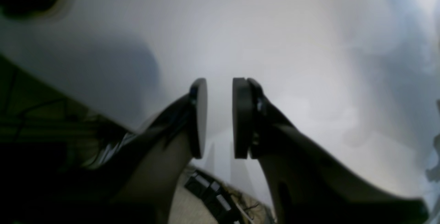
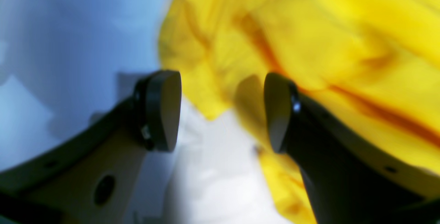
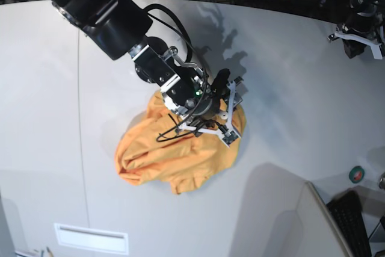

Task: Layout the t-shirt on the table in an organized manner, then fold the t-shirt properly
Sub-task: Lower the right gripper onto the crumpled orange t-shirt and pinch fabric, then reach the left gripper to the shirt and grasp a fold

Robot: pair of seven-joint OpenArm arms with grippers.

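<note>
The t-shirt lies crumpled in a loose orange-yellow heap at the centre of the base view, on the pale table. No container shows in any view.

The table spreads bare on all sides of the heap. Its curved far edge runs along the top of the frame, and a thin dark seam runs from top to bottom in the left part, well apart from the cloth. In the lower right of the frame a tabletop corner meets a dark keyboard, with a small green and red round object just above it.

The right gripper hangs over the heap's upper right edge. In the right wrist view its jaws stand wide apart with nothing between them: the right pad is over the yellow cloth, the left pad over bare table, and a point of the fabric's border lies in the gap below.

The left gripper sits in the upper right corner of the base view, well apart from the shirt. In the left wrist view its jaws stand narrowly parted over bare table, gripping nothing.
</note>
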